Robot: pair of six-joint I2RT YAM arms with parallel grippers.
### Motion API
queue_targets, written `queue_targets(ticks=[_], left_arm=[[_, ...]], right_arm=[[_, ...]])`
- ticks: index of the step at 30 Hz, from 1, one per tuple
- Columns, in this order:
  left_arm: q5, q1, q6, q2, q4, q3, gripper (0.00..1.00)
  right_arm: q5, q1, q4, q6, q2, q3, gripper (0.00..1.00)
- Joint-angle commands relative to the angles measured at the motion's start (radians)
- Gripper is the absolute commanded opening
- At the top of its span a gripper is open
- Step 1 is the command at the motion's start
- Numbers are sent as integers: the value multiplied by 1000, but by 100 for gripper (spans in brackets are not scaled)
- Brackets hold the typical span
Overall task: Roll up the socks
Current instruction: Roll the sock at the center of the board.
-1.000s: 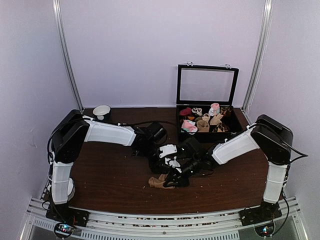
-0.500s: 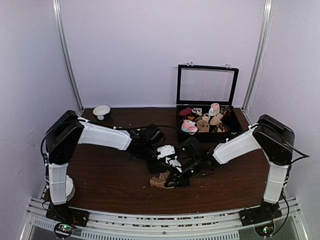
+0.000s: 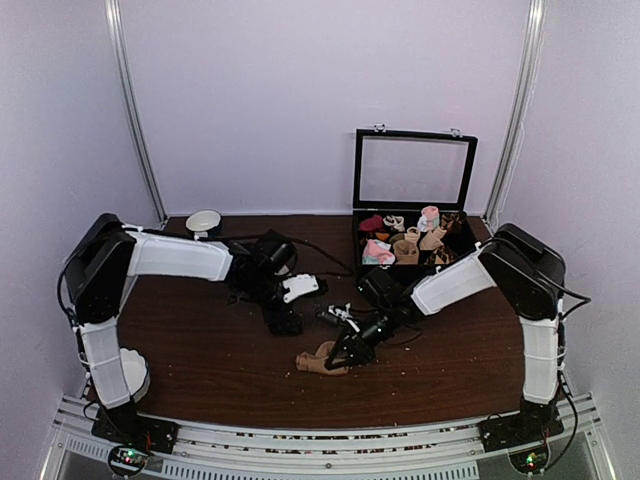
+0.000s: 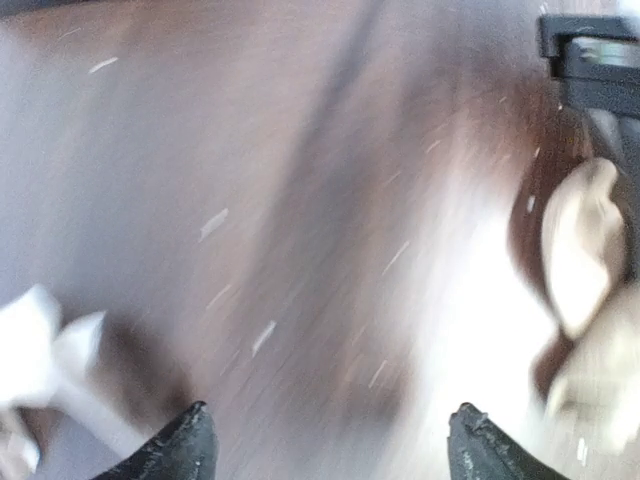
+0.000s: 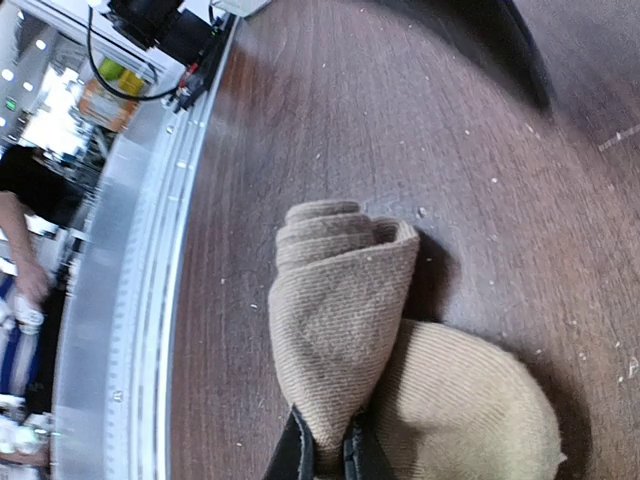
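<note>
The tan-beige socks [image 3: 320, 361] lie as a rolled bundle on the brown table near its front middle. In the right wrist view the socks [image 5: 345, 320] show a rolled end with a fold drawn over it. My right gripper [image 5: 330, 455] is shut on that fold of the socks; it also shows in the top view [image 3: 345, 355]. My left gripper [image 3: 283, 318] is open and empty, up and left of the socks. In the blurred left wrist view the left gripper [image 4: 325, 445] has its jaws wide apart over bare table, and the socks [image 4: 585, 260] are at the right edge.
An open black box [image 3: 445, 268] with several rolled socks stands at the back right, its lid upright. A small white bowl [image 3: 204, 222] sits at the back left. The metal front rail [image 3: 320, 450] runs along the near edge.
My left gripper has pulled away from the socks, up and to the left, and is now open. My right gripper stays shut on the socks.
</note>
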Motion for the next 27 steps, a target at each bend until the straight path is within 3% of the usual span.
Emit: queue_targets(ticks=[1,10,17,27], left_arm=[[132,79,37,-148,-30,-73,84],[396,61,150,-268,-42,-221,80],[196,-111,261,-241,27,-259,75],[71,-212,327,-156,115,-214,69]], right_arm=[[130,-55,-244,27,168,-4,0],[121,-99,-289,22,219,15,0],[141,-113,-294,38,220,2,0],[137,-113,-271,79,221,16,0]])
